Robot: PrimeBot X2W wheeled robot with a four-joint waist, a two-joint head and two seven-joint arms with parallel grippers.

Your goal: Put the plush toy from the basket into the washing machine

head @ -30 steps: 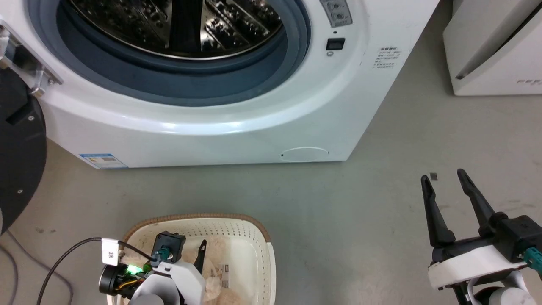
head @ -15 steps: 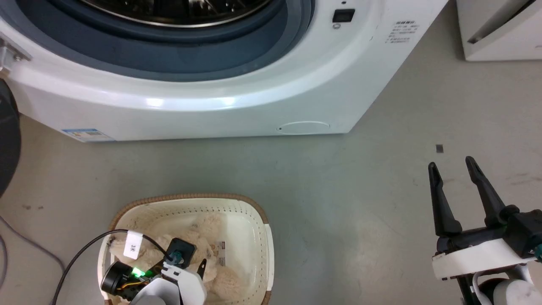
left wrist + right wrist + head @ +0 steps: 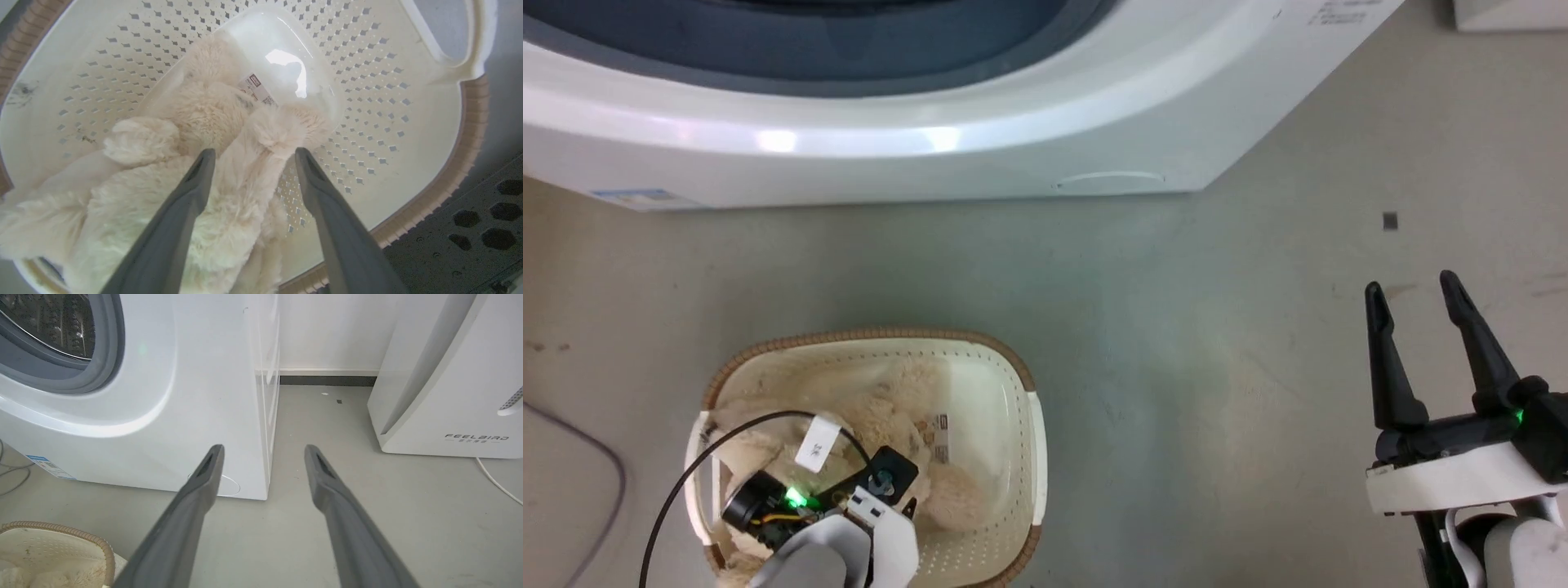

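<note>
Cream toy [image 3: 196,118] lies in basket [image 3: 367,81], ungrasped; left gripper [image 3: 253,152] inside basket, spread astride toy; right gripper [image 3: 1413,284] well apart from basket, spread, empty. Grasp, lift, washer [image 3: 1013,139] loading remain.

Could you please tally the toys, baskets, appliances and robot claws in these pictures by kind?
plush toy: 1
basket: 1
appliances: 2, the washing machine and the other white appliance
claws: 2, the left claw and the right claw
Total: 6
</note>
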